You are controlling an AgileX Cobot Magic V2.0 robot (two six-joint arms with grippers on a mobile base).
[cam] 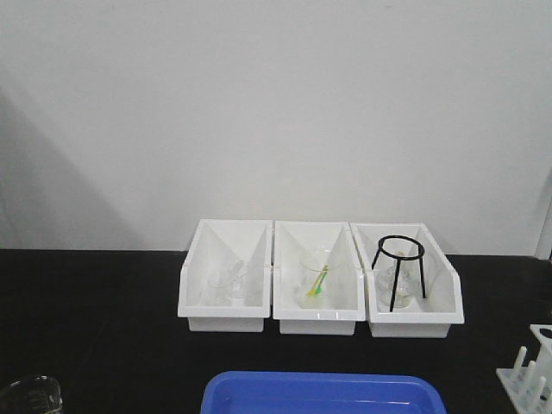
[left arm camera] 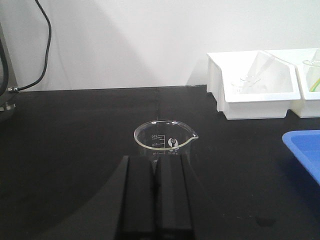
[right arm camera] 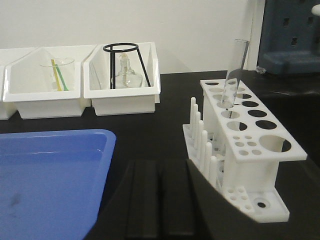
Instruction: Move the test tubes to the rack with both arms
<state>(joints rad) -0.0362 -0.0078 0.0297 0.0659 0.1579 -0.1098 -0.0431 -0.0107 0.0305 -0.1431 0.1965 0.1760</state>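
One clear test tube stands upright in a back hole of the white rack, whose corner shows at the front view's lower right. My right gripper is shut and empty, low over the black table, just left of the rack's pegs. Over on the left side, my left gripper is shut with nothing in it, right in front of a squat glass beaker. Clear glassware lies in the left bin; I cannot tell whether it is test tubes. Neither gripper shows in the front view.
Three white bins stand in a row at the back; the middle one holds a beaker with yellow-green sticks, the right one a black wire tripod. A blue tray sits at the front centre. A black cable hangs at far left.
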